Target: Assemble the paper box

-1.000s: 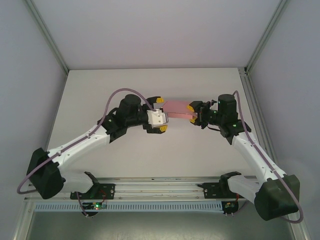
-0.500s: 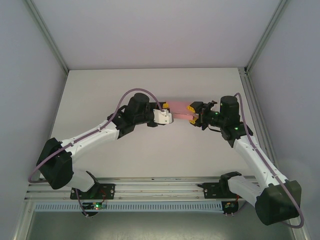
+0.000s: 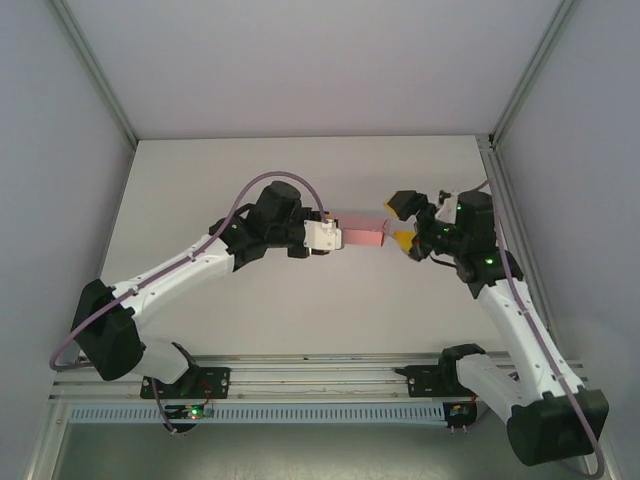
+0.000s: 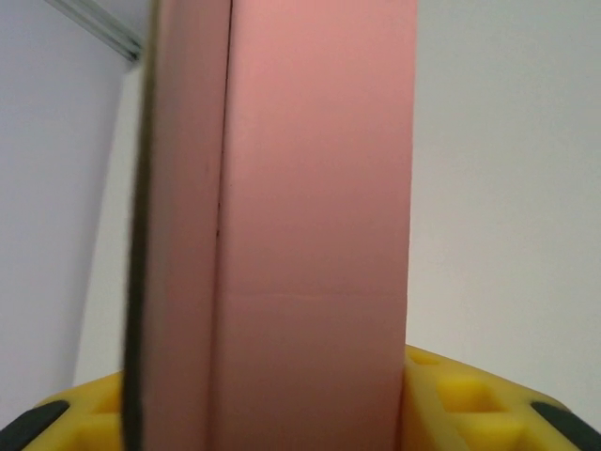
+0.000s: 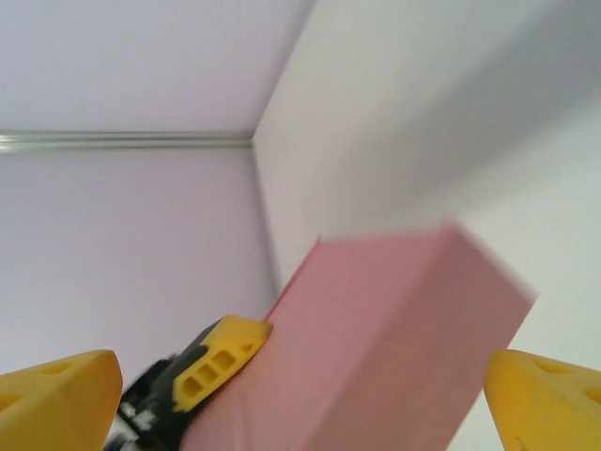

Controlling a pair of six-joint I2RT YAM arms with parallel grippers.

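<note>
The white table [image 3: 300, 310] is lying beneath both arms. Near its middle, the pink paper box [image 3: 364, 236] is being clamped at its left end by the left gripper [image 3: 336, 237]. The right gripper [image 3: 403, 220] is standing spread wide, its yellow fingers [image 5: 56, 385] flanking the box's right end, apart from it.

Paper box [image 3: 363, 233] — plain pink thin card, folded into a small closed rectangular block w/ crisp edges; a seam runs along one long face [image 4: 310, 235]. Long axis lies left-right, approx mid-table. Left end clamped in the left gripper [image 3: 340, 236] — right end free.
</note>
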